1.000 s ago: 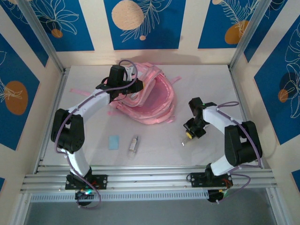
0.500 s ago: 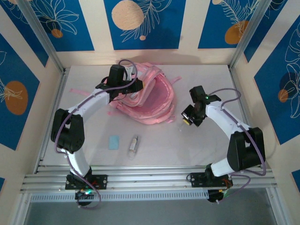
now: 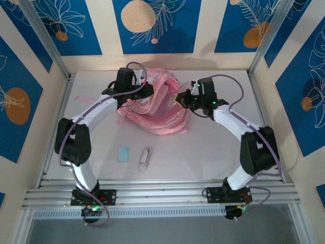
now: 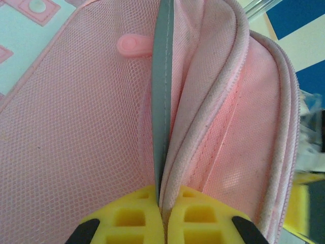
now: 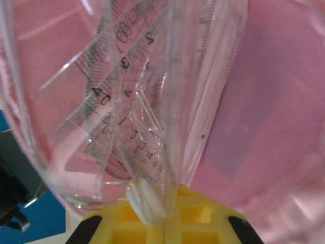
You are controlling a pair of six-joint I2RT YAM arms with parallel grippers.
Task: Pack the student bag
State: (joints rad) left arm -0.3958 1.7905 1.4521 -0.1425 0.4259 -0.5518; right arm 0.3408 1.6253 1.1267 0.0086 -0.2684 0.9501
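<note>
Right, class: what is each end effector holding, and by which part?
The left end effector pinches the student bag by its opening's rim, at the grey trim. The right end effector grips a clear ruler set by one edge.

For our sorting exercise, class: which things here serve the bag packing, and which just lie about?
In use: student bag, left gripper clamping its rim, right gripper holding clear ruler pouch.
Lying about: blue card, small pale object.
</note>
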